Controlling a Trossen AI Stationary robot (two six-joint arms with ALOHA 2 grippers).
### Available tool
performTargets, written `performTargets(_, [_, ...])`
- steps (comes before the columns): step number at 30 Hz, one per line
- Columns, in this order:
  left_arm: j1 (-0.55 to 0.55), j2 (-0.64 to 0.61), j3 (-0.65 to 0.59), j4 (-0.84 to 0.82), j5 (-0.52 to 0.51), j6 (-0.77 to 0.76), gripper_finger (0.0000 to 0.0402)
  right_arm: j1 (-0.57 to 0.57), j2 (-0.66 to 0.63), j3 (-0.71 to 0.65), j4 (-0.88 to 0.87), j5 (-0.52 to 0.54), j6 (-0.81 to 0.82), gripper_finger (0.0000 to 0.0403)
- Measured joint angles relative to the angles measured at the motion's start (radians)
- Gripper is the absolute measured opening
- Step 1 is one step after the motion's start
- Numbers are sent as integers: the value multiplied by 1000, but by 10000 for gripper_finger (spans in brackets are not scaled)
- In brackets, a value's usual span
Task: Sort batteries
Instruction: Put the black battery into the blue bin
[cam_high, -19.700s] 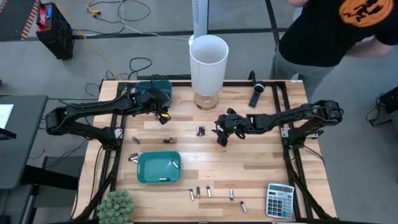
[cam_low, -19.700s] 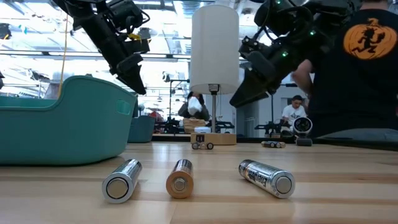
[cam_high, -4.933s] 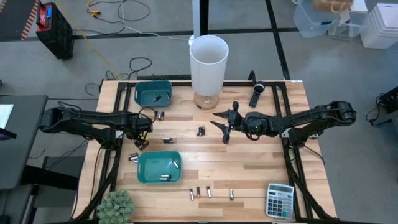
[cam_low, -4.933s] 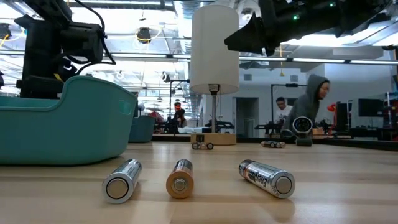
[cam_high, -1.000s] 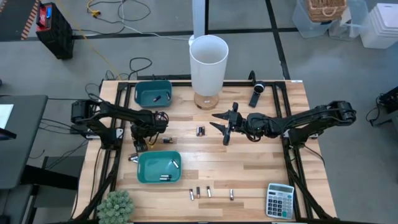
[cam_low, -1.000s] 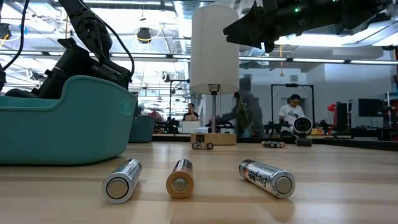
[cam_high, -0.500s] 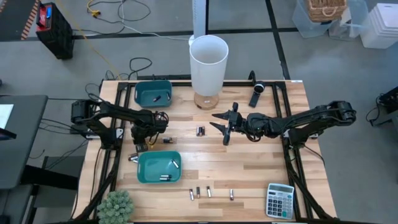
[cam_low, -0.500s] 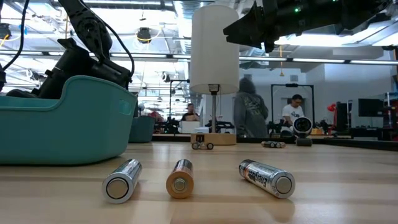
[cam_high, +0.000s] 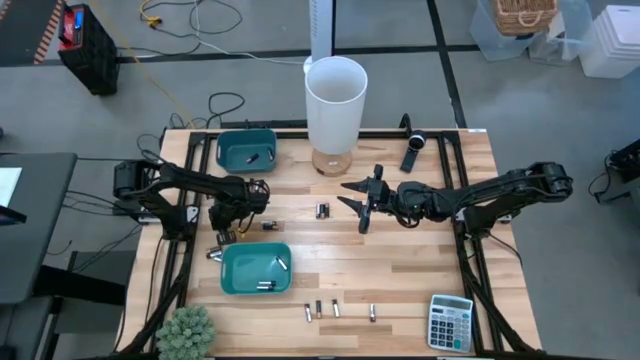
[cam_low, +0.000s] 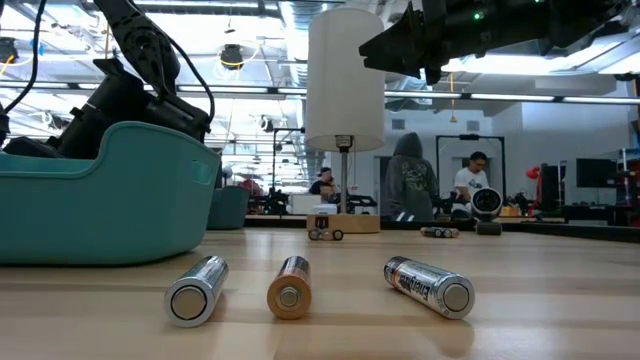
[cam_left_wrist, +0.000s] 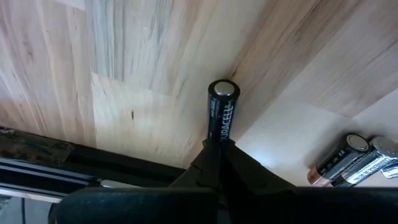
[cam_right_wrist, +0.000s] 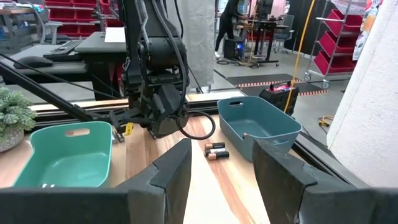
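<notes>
our left gripper (cam_left_wrist: 217, 155) is shut and empty next to a black battery (cam_left_wrist: 222, 115) at the left of the high view, just above the near teal bin (cam_high: 232, 275); the cell lies just past our fingertips. two more batteries (cam_left_wrist: 354, 158) lie nearby. our right gripper (cam_high: 360, 197) hovers wide apart, mid-frame.

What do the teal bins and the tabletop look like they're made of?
The near teal bin looks like moulded plastic, matte: smooth rounded walls of one even colour. The far teal bin looks the same. The tabletop looks like jointed light wood strips with visible grain, probably sealed.
</notes>
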Motion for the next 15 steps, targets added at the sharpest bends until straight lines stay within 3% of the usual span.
performTargets(15, [0,1,-1,8,0,-6,0,0,0,0,1,0,0,185])
